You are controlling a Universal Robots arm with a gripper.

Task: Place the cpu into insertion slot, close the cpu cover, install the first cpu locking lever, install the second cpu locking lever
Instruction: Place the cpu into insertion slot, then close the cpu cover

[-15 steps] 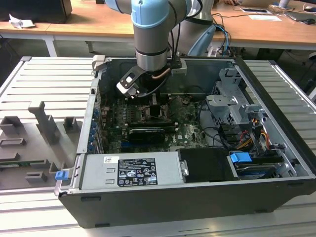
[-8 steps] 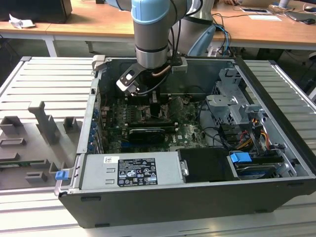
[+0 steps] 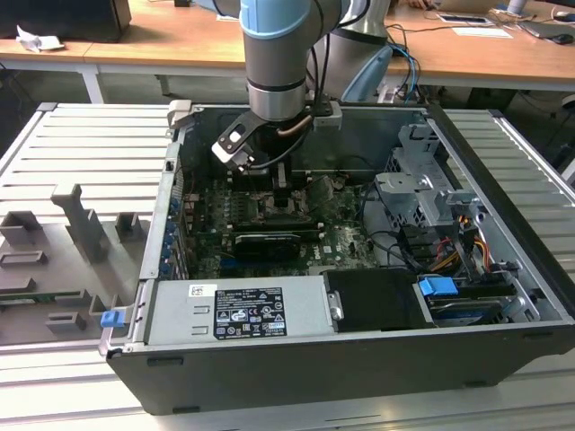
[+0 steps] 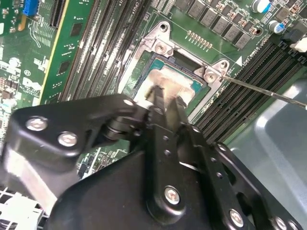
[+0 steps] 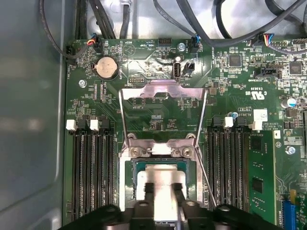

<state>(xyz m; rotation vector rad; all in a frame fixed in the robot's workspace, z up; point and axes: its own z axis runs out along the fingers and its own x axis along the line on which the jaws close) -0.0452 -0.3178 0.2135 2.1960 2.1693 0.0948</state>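
The cpu (image 5: 160,178), a pale silvery square, lies flat in the insertion slot (image 5: 130,191) on the green board; it appears again in the second wrist view (image 4: 160,75) inside the slot's rim (image 4: 194,87). My gripper (image 5: 163,190) hovers just over the chip, its two black fingers (image 4: 157,98) a narrow gap apart with nothing between them. The cpu cover (image 5: 163,89) stands swung open away from the slot. A thin locking lever (image 5: 205,178) sticks up beside the slot (image 4: 268,92). In the exterior view the gripper (image 3: 281,193) reaches down into the computer case.
Long black memory slots (image 5: 93,172) flank the socket on both sides (image 5: 230,167). Cables (image 5: 216,28) run along the board's edge near a coin battery (image 5: 106,68). The case wall (image 3: 503,269), power supply (image 3: 243,310) and drive cage (image 3: 422,180) surround the board.
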